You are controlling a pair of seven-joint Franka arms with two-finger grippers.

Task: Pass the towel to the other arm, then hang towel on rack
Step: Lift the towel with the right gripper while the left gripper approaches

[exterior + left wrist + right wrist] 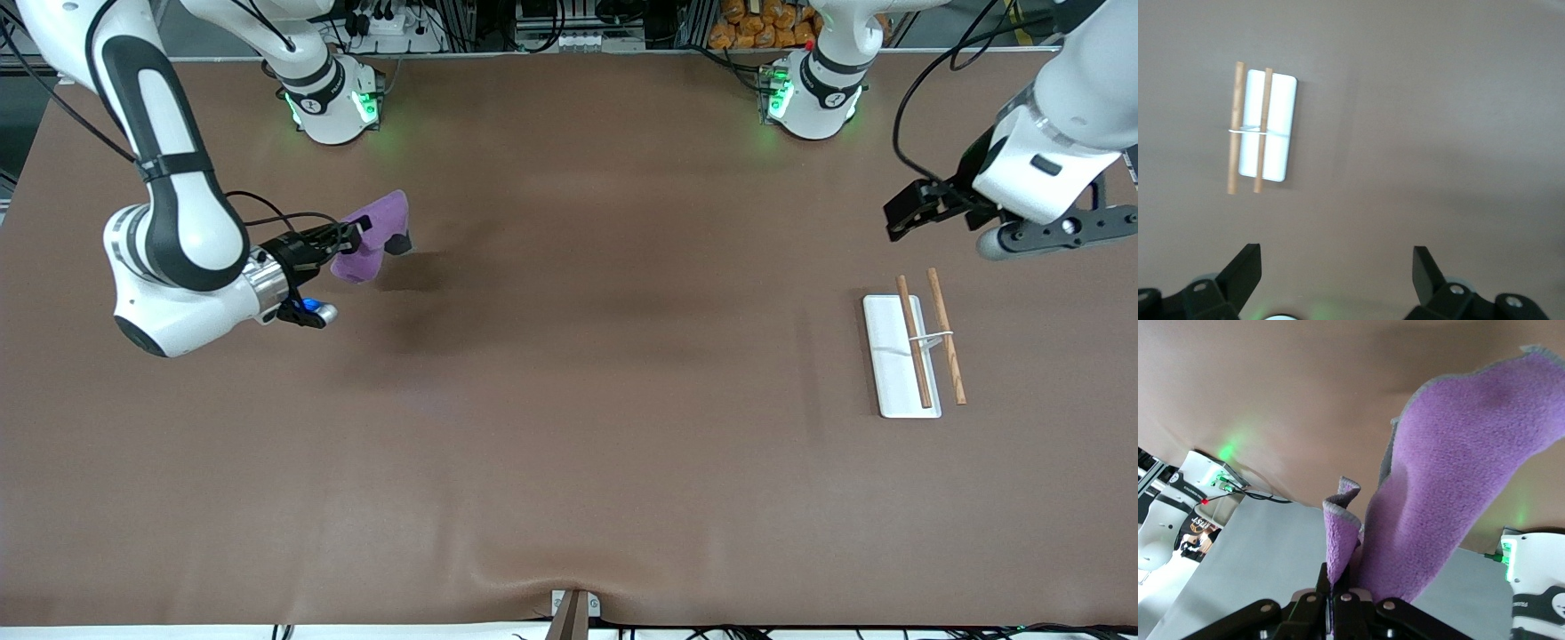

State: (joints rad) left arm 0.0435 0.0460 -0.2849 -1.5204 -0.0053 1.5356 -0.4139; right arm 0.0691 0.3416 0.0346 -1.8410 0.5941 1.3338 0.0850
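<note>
Right gripper (pixel 356 233) clamped on towel (pixel 373 236), lifted clear over the right arm's end of the table, probably so the cloth dangles free for a handover. Left gripper (pixel 898 220) waiting with jaws spread wide, empty, over the left arm's end near rack (pixel 902 356), its 2 rods bare.
</note>
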